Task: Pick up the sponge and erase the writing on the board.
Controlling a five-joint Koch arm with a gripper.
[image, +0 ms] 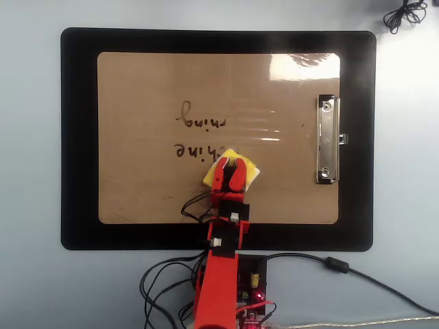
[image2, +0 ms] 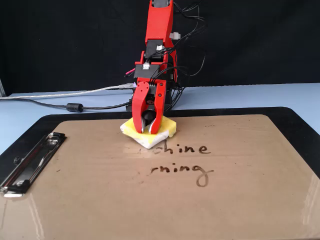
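My red gripper (image: 230,168) (image2: 149,129) is shut on the yellow sponge (image: 248,168) (image2: 167,128), pressing it flat on the brown board (image: 137,178) (image2: 150,200). The sponge's black knob shows between the jaws in the fixed view. What is left of the writing (image: 199,133) (image2: 182,159) reads "hine" and "rning". In the overhead view it lies just left of and above the sponge; in the fixed view it lies right of and below the sponge. The sponge's edge touches the first remaining letters of the upper line.
The board lies on a larger black mat (image: 79,137) (image2: 300,120). Its silver clip (image: 328,139) (image2: 30,160) sits at the right in the overhead view. Cables (image: 329,264) (image2: 75,106) and the arm's base stand beside the mat's edge.
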